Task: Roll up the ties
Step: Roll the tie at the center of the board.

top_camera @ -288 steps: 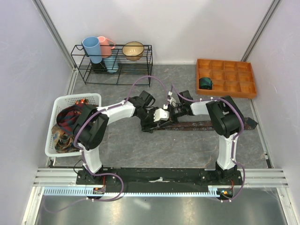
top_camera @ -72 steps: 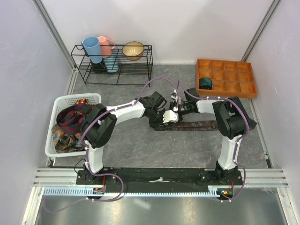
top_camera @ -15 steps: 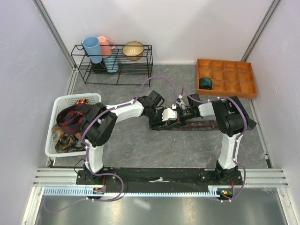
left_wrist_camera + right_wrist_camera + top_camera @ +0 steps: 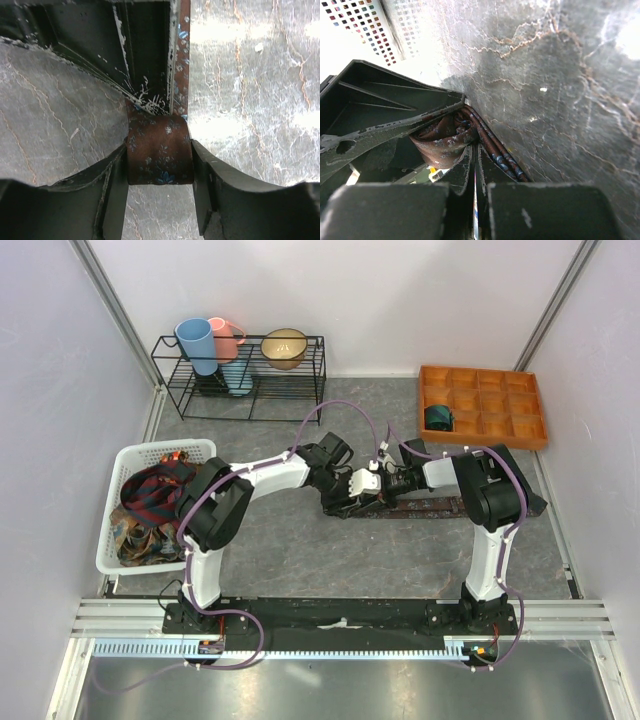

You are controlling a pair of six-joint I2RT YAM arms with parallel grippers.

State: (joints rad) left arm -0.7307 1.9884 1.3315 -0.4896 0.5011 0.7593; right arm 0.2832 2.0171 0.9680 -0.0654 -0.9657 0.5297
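Roll (image 4: pixel 159 152) of maroon-brown tie (image 4: pixel 430 505) sits mid-worktop (image 4: pixel 300 560), its unrolled tail lying flat toward the right arm. Left tool (image 4: pixel 159 170) holds the roll at half width, a finger against each side; right tool (image 4: pixel 472 152) is pinched fully together at the roll's edge, whether on cloth I cannot tell. Cloth looks soft, light and slick, likely to spring loose, so best gripped across the coil's sides with the tail taut.

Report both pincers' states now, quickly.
Left pincer: closed on the rolled end of the maroon-brown patterned cloth necktie.
Right pincer: shut, tips against that roll; whether cloth is pinched cannot be told.
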